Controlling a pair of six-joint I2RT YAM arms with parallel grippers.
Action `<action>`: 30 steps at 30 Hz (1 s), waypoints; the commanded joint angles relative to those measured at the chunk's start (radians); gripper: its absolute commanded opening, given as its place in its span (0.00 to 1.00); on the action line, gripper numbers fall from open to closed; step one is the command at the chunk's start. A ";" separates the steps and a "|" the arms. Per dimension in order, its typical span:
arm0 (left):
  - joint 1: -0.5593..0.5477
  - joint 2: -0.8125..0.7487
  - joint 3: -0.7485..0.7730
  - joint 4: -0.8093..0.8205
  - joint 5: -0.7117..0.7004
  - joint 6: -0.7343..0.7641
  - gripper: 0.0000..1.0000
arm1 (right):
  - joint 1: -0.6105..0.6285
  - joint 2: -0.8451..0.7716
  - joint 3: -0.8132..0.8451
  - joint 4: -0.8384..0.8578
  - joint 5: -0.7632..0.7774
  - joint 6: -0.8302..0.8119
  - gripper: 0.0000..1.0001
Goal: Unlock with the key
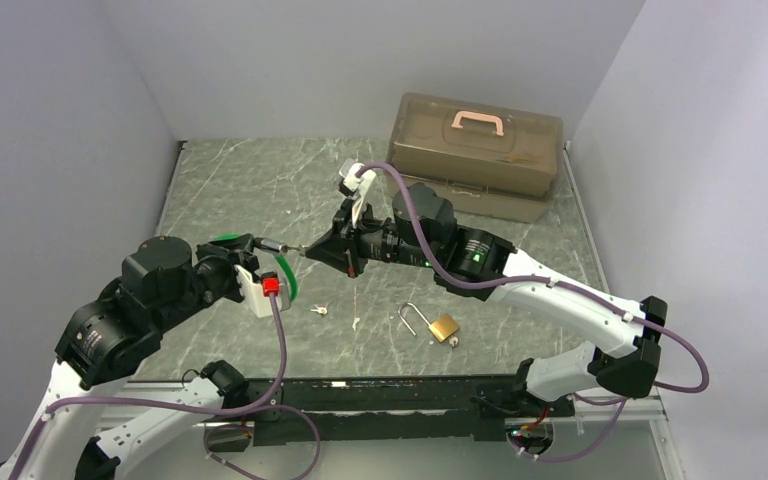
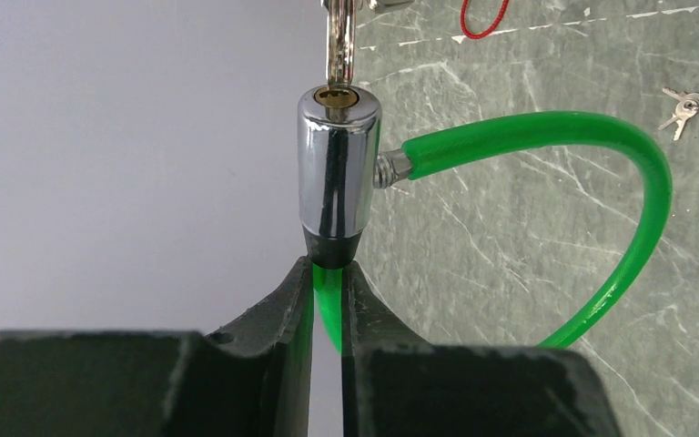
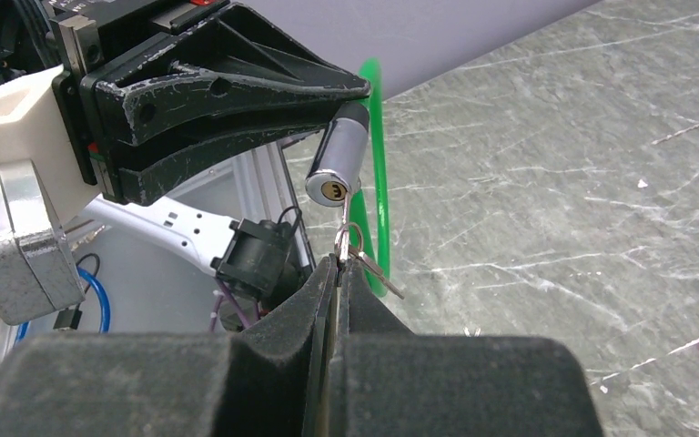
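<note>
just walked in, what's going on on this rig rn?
The left gripper is shut on a green cable lock, pinching the cable just below its chrome cylinder and holding it up off the table. The right gripper is shut on a key, whose tip is at the keyhole; how deep it sits is unclear. A brass padlock and spare keys lie on the table, untouched.

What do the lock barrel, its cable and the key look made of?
The lock barrel looks like polished chromed metal: mirror reflections, with a brass-coloured keyway face. The cable has a glossy green plastic sheath; its core is unseen. The key is silvery metal, plating unclear.
</note>
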 commanded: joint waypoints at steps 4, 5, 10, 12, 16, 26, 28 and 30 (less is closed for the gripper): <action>-0.003 -0.008 0.035 0.065 0.026 -0.004 0.00 | -0.002 0.013 0.048 0.066 -0.017 0.012 0.00; -0.003 -0.009 0.035 0.064 0.025 -0.003 0.00 | -0.001 0.012 0.048 0.066 -0.016 0.012 0.00; -0.002 -0.010 0.024 0.067 0.014 0.000 0.00 | -0.001 -0.010 0.035 0.066 -0.007 0.016 0.00; -0.003 -0.011 0.022 0.068 0.014 -0.001 0.00 | -0.001 -0.021 0.024 0.068 -0.006 0.019 0.00; -0.002 -0.007 0.024 0.073 0.014 -0.001 0.00 | 0.001 -0.037 0.018 0.070 -0.011 0.024 0.00; -0.003 -0.001 0.037 0.072 0.014 -0.006 0.00 | 0.002 -0.046 0.004 0.070 -0.009 0.023 0.00; -0.003 0.001 0.041 0.072 0.014 -0.008 0.00 | 0.001 -0.043 0.003 0.071 -0.006 0.022 0.00; -0.002 0.002 0.043 0.072 0.014 -0.008 0.00 | 0.001 -0.038 0.003 0.072 -0.009 0.021 0.00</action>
